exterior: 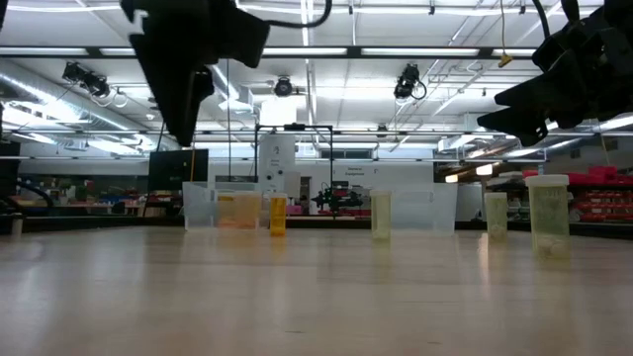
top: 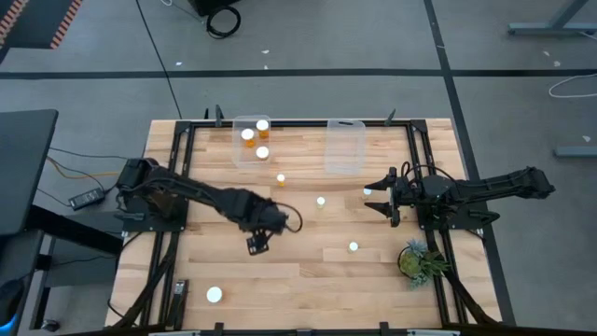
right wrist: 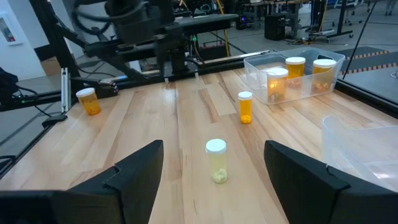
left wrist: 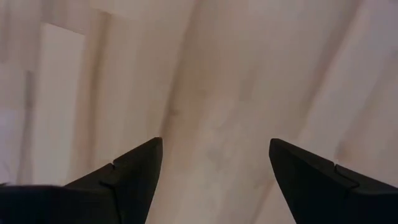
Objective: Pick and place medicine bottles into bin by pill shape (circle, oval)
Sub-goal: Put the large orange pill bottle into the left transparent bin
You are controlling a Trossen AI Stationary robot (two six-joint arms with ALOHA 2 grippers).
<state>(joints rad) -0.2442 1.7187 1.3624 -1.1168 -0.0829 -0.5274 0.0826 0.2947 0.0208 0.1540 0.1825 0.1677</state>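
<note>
1. The wooden table [top: 308,271] fills the middle of the high view, with a dark frame along its edges.
2. The left arm reaches from the table's left edge toward the centre. The left gripper [top: 258,244] points down over bare wood, its fingers [left wrist: 134,171] spread apart with nothing between them and no bottle beneath.
3. The right arm comes in from the right edge. The right gripper [top: 378,193] has its fingers [right wrist: 140,168] spread wide and empty, and a white-capped bottle stands on the wood just ahead of it.
4. 2 clear bins stand at the far edge: the left bin [top: 239,149] holds 3 medicine bottles [top: 248,135], and the right bin [top: 344,147] shows none inside.
5. A small green potted plant [top: 417,259] sits near the right edge, close to the right arm's base.
6. 5 more bottles stand upright on the table, well apart:
   - an amber bottle [top: 281,178] near the left bin
   - a pale bottle [top: 321,201] mid-table
   - the bottle [top: 367,192] at the right gripper
   - another bottle [top: 354,247] toward the plant
   - a wider one [top: 215,295] at the near left
</note>
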